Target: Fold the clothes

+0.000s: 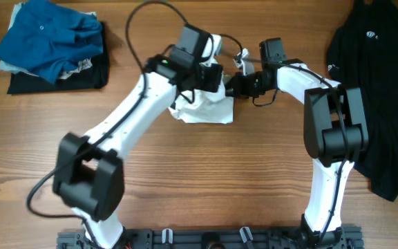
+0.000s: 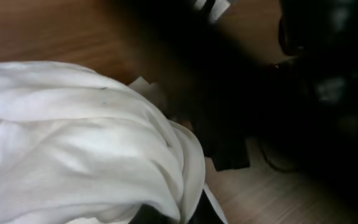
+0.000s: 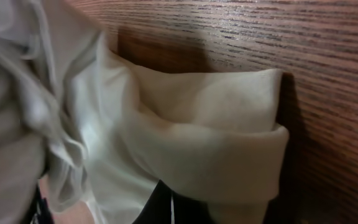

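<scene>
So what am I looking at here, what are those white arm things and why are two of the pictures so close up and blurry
Those are two robot arms at a wooden table, each ending in a small two-finger gripper. The wide picture comes from a camera above the table. The two close-ups come from cameras on the arms' wrists, so cloth fills them. The left gripper and right gripper meet over a bunched white T-shirt; both have their jaws shut, apparently pinching its fabric. A blue shirt lies on a dark folded garment at one far corner, and a black garment is spread along the opposite side.
</scene>
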`<action>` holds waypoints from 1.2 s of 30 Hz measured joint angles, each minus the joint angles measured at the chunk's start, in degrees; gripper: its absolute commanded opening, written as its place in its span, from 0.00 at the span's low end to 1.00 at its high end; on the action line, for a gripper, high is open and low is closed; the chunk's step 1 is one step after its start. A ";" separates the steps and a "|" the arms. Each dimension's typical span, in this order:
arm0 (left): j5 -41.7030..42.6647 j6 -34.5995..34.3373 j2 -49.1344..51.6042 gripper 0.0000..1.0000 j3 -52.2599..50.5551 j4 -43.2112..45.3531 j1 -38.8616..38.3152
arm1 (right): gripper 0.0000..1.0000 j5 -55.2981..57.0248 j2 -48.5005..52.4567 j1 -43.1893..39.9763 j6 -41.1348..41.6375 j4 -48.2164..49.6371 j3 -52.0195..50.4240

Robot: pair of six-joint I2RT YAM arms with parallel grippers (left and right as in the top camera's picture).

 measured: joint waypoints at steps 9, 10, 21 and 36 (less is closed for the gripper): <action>-0.37 -3.72 2.75 0.90 0.00 1.79 -2.29 | 0.16 -14.10 -6.67 -16.37 4.76 4.13 1.75; -0.39 -3.89 2.75 1.00 0.00 1.81 -2.29 | 0.20 -14.60 -10.14 -18.16 5.97 4.92 2.23; -4.42 -4.00 -18.53 1.00 15.96 -9.09 22.36 | 0.81 -4.94 -18.45 -12.74 -3.67 -10.01 3.85; -5.11 -5.07 -12.79 1.00 16.11 -23.12 47.15 | 0.22 46.05 -17.18 26.27 -18.43 -6.80 11.17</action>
